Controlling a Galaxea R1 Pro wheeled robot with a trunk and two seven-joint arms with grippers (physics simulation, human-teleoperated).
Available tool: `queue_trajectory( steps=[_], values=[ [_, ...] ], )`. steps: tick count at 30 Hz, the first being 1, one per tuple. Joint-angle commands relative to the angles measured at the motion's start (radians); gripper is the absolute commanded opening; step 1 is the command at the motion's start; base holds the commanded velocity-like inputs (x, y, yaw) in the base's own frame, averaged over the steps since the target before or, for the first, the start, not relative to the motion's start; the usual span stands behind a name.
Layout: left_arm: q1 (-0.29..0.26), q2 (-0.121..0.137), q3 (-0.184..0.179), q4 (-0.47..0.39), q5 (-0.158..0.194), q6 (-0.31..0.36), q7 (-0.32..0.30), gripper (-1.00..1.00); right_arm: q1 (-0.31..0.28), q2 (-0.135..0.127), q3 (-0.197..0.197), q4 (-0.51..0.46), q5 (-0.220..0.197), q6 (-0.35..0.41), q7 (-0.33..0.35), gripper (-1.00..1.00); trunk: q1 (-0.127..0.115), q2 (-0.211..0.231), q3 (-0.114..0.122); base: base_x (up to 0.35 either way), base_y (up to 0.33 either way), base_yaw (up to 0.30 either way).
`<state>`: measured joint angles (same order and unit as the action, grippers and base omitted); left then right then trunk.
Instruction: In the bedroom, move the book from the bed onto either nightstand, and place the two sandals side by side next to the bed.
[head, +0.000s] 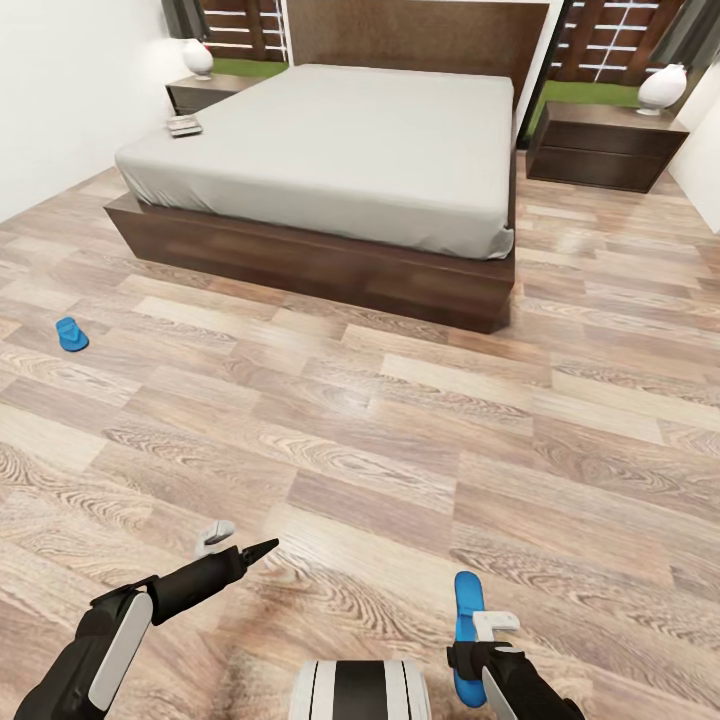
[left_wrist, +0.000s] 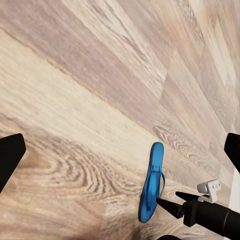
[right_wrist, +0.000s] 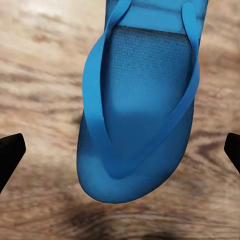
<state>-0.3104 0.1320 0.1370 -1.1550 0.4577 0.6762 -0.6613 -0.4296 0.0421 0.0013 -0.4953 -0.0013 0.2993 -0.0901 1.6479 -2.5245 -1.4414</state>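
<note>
At the far left of the head view, a blue sandal (head: 71, 333) lies flat on the wood-plank floor (head: 380, 420), well apart from the bed and from both arms. Higher up, near the upper left, the book (head: 184, 126) rests on the near left corner of the bed (head: 330, 150), close to the mattress edge. Behind it stands the left nightstand (head: 205, 93), carrying a white lamp (head: 198, 57).

At lower left, the left gripper (head: 238, 542) hangs over bare floor with its fingers spread wide, both dark and pointed, holding nothing. In the left wrist view its dark fingertips (left_wrist: 11, 155) sit at the two side edges of the frame, far apart.

Right of centre along the bottom edge, the second sandal (head: 466, 610) lies lengthwise on the floor, directly under the right gripper (head: 478, 640). In the left wrist view this sandal (left_wrist: 152, 182) shows in the lower middle, with the right gripper (left_wrist: 192, 197) just beside it. In the right wrist view the sandal (right_wrist: 140, 110) sits between the dark fingertips (right_wrist: 10, 155), which stand wide apart and clear of it.

In the upper right of the head view stands the right nightstand (head: 605, 145), bearing another white lamp (head: 662, 88).
</note>
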Motion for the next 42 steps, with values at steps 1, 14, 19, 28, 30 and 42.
queue_trajectory(
  steps=[1,14,19,28,30,42],
  values=[
    [0.0,0.0,0.001,0.0,0.004,0.006,-0.001,1.0,0.0,0.0,0.0,-0.002,0.0,0.006,-0.003,1.0,0.0,0.0,-0.001,0.004,-0.003,0.0],
    [0.0,0.0,0.001,0.0,0.003,0.006,-0.001,1.0,0.0,0.001,0.0,-0.002,0.0,0.006,-0.003,1.0,0.0,0.0,-0.001,0.113,-0.001,0.0],
    [0.0,0.0,0.001,0.0,0.003,0.006,-0.001,1.0,0.0,0.001,0.0,-0.002,0.0,0.006,-0.003,1.0,0.0,0.0,-0.001,0.09,0.0,0.0],
    [-0.001,0.0,0.001,0.0,0.003,0.006,-0.001,1.0,0.0,0.0,0.0,-0.003,0.0,0.006,-0.003,1.0,0.0,0.0,-0.001,0.013,0.0,0.0],
    [-0.001,0.0,0.001,0.0,0.003,0.006,-0.001,1.0,0.0,0.0,0.0,-0.002,0.0,0.006,-0.003,1.0,0.0,0.0,-0.001,0.002,0.0,0.0],
    [-0.001,0.0,0.001,0.0,0.003,0.006,-0.001,1.0,0.0,0.0,0.0,-0.002,0.0,0.006,-0.003,1.0,0.0,0.0,-0.001,0.116,0.0,0.0]
  ],
)
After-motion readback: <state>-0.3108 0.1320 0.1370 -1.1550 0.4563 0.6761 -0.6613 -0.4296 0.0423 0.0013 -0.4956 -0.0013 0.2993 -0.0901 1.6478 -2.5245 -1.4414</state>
